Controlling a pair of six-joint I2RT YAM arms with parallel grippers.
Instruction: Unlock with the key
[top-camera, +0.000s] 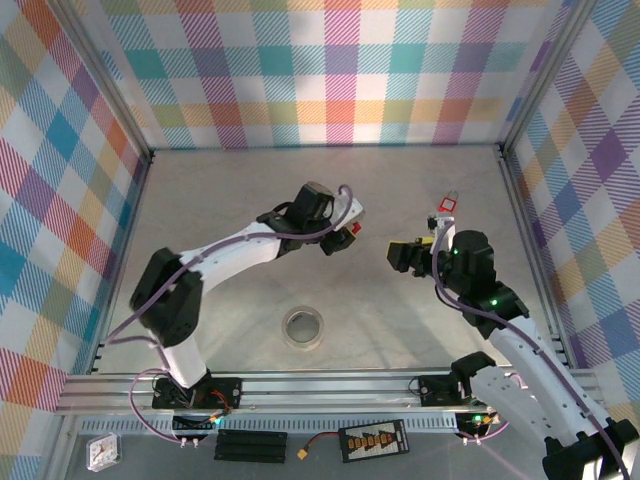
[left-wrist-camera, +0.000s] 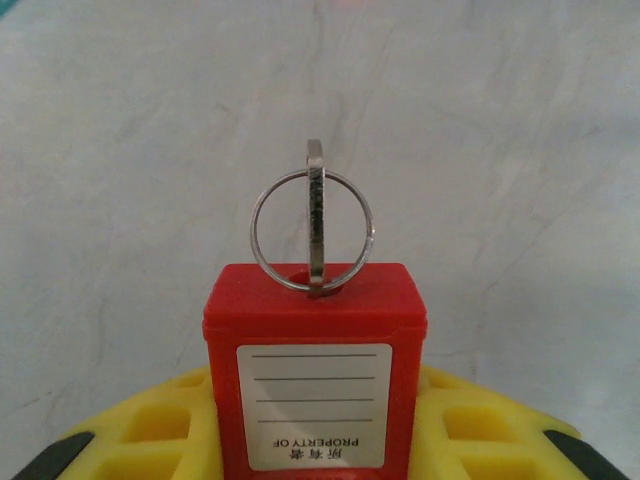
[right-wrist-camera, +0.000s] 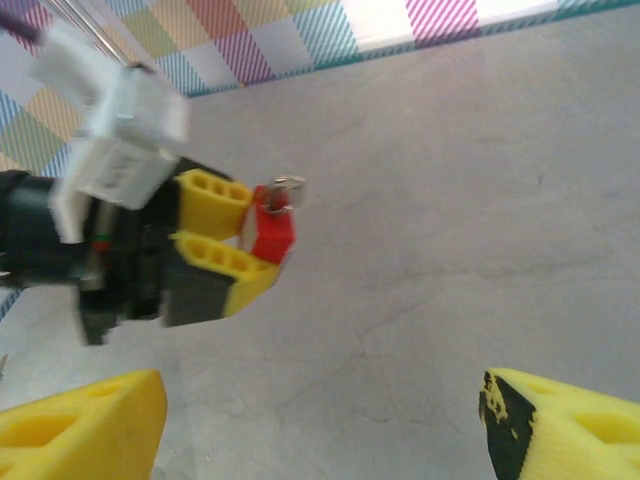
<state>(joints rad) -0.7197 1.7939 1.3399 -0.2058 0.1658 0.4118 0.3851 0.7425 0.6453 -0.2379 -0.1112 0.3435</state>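
Grey tabletop (top-camera: 250, 200); left gripper (top-camera: 343, 234) tight around keyed red padlock (left-wrist-camera: 315, 330), right gripper (top-camera: 404, 258) wide, empty.

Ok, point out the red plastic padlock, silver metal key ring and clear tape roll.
red plastic padlock (left-wrist-camera: 315, 405), left wrist view, white label.
silver metal key ring (left-wrist-camera: 253, 232), left wrist view, left arc.
clear tape roll (top-camera: 287, 328), top external view, left rim.

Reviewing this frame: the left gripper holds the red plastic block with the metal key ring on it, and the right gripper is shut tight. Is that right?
Not quite. The right gripper is open: the right wrist view shows its yellow fingers wide apart with nothing between them. The left gripper does hold the red plastic block with the metal key ring on it.
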